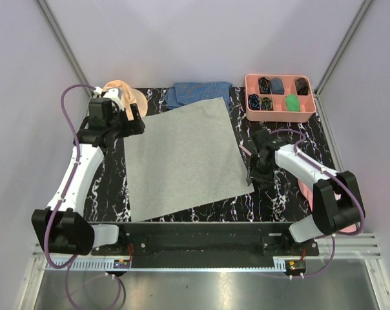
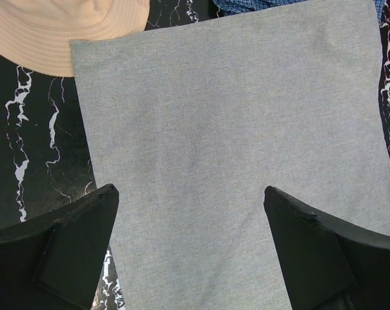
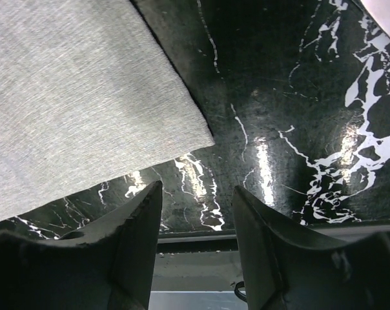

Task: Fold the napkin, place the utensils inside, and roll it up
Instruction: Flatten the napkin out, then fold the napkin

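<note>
Hovering over the far-left part of the napkin [image 1: 182, 158], the left gripper [image 1: 135, 119] has its jaws spread wide with nothing between them; from its wrist camera only grey cloth shows in the gap. A peach hat [image 1: 121, 90] sits at the far-left corner of the mat [image 1: 272, 200], its brim touching the napkin's far-left corner. The napkin lies flat and unfolded in the middle of the mat, turned a little so that its edges run at a slant to the table. Its far edge meets a blue checked cloth [image 1: 198, 93] bunched at the back. A thin pale pink sliver [image 1: 245, 150] lies on the mat just off the napkin's right edge; too little of it shows to tell what it is. The right gripper [image 1: 254, 171] is low over bare mat just beside the napkin's near-right corner, apart from the cloth. Its jaws stand partly apart, narrower than the left pair, and hold nothing. A pink tray [image 1: 248, 97] with small dark items in its compartments stands at the far right.
</note>
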